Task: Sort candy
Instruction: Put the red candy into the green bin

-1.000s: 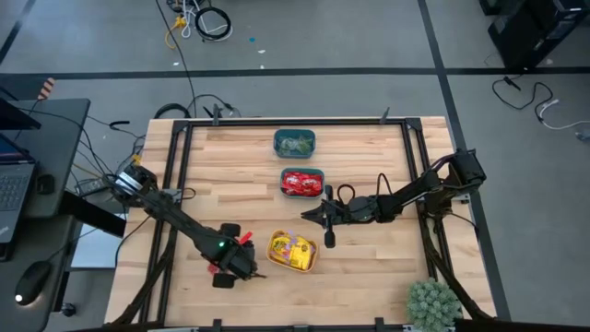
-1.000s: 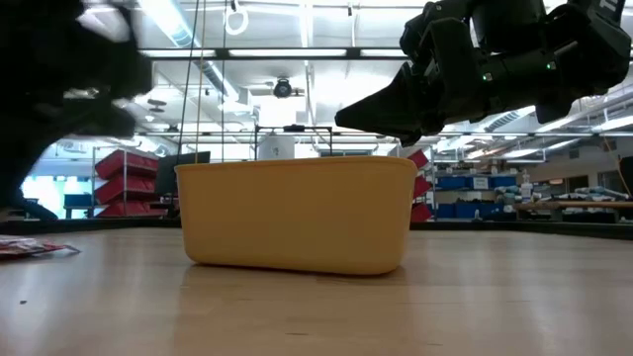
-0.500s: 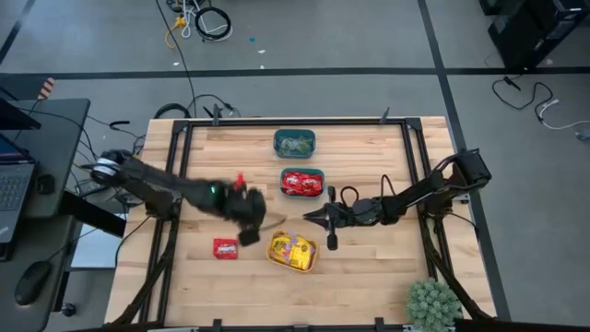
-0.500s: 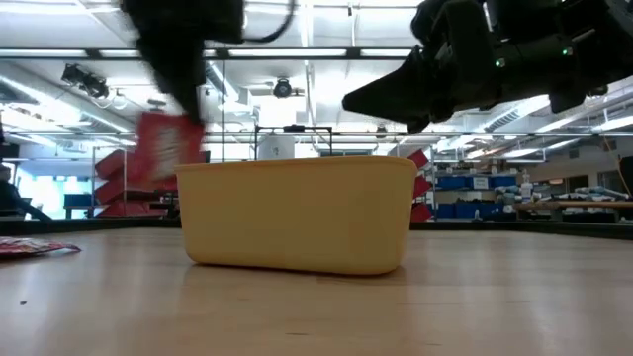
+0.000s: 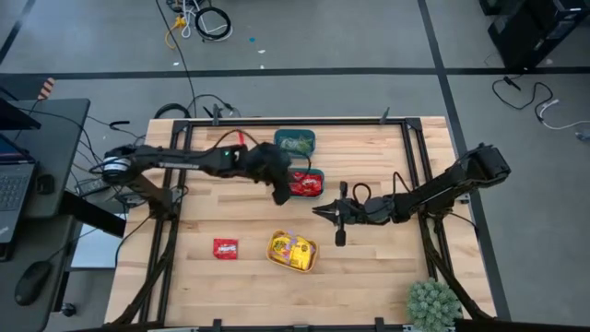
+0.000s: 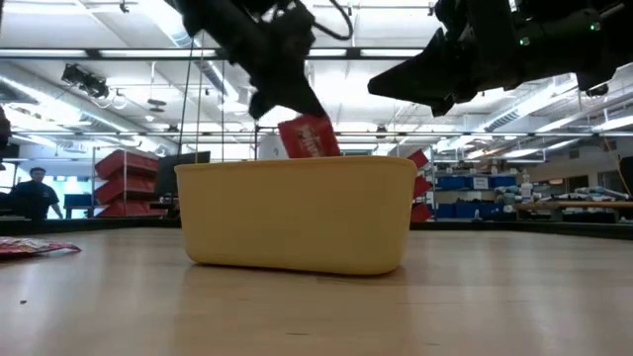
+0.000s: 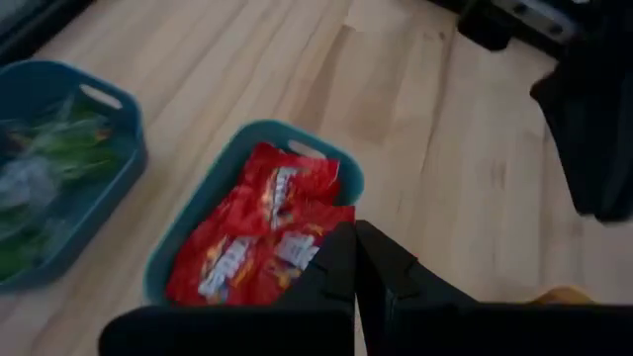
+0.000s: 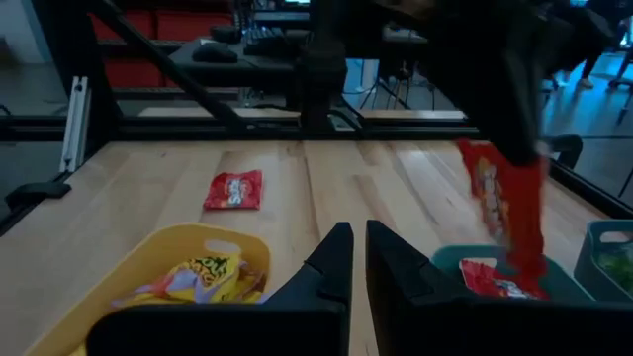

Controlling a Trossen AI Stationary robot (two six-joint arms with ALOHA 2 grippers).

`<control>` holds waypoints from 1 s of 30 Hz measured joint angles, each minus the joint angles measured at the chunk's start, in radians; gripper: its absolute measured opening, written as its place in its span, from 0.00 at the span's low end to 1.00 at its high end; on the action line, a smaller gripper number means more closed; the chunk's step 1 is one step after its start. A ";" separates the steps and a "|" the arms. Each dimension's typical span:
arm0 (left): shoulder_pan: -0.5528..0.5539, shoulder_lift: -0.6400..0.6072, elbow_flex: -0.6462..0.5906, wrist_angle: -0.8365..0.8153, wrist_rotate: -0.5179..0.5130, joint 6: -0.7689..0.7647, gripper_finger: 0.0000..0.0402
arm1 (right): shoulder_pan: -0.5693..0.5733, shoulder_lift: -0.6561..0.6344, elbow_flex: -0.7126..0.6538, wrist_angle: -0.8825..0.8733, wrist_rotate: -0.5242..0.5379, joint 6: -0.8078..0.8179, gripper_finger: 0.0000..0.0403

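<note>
Left tool [image 6: 287,99] pinches red packet [image 6: 309,136], hanging lengthwise downward.

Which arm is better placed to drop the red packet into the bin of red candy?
Left: the left gripper already holds the red candy packet over the teal bin. The right gripper is shut and empty.

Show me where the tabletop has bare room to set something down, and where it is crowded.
Bare wood lies near the table's right front corner and along its left side, beyond the loose red packet. The middle is crowded: green-candy bin, red-candy bin and yellow bin in a column, left gripper holding a red candy packet there, right gripper beside.
</note>
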 joint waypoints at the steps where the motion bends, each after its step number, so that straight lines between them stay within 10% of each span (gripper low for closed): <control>1: 0.019 0.016 0.000 0.022 0.025 0.004 0.00 | 0.000 -0.002 0.000 -0.006 0.000 0.000 0.05; 21: 0.137 0.236 0.000 0.097 0.134 0.080 0.01 | 0.001 -0.002 0.000 -0.059 0.003 0.019 0.05; 30: 0.137 0.236 0.000 0.062 0.099 0.187 0.18 | 0.001 -0.002 0.000 -0.060 0.003 0.019 0.05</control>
